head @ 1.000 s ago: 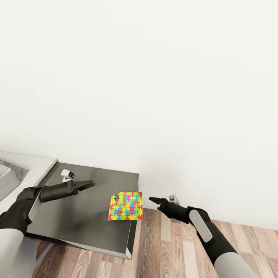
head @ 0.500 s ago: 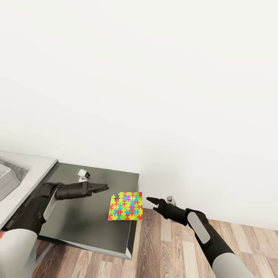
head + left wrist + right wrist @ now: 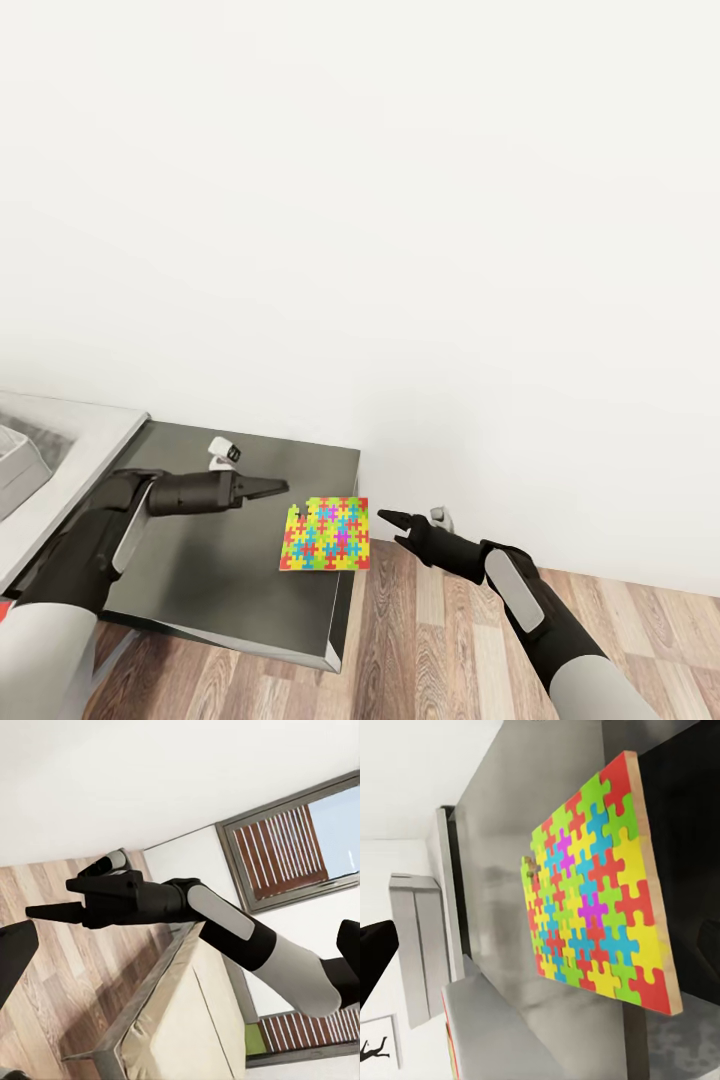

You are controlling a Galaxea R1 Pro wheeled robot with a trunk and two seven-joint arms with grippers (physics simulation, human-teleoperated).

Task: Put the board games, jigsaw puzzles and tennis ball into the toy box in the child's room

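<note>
One jigsaw puzzle (image 3: 325,535), a thin board of yellow, red, blue and green pieces, lies flat at the right edge of the table's dark glossy end (image 3: 220,570), one side slightly over the edge. My left gripper (image 3: 278,488) hovers above the table just left of the puzzle, and its fingers stand wide apart in the left wrist view. My right gripper (image 3: 385,517) hangs over the floor just right of the puzzle, open and empty. The right wrist view looks straight onto the puzzle (image 3: 592,892). A corner of the toy box (image 3: 15,465) shows at the far left.
A bare white wall rises right behind the table. Brown plank floor (image 3: 430,650) lies to the right of and below the table's edge. The paler grey tabletop (image 3: 90,435) continues to the left. The left wrist view shows my right gripper (image 3: 34,913) and a window.
My left arm has reached rightward across the dark table, bringing its gripper close to the puzzle. The right gripper has crept slightly left toward the puzzle's edge. The puzzle has not moved.
</note>
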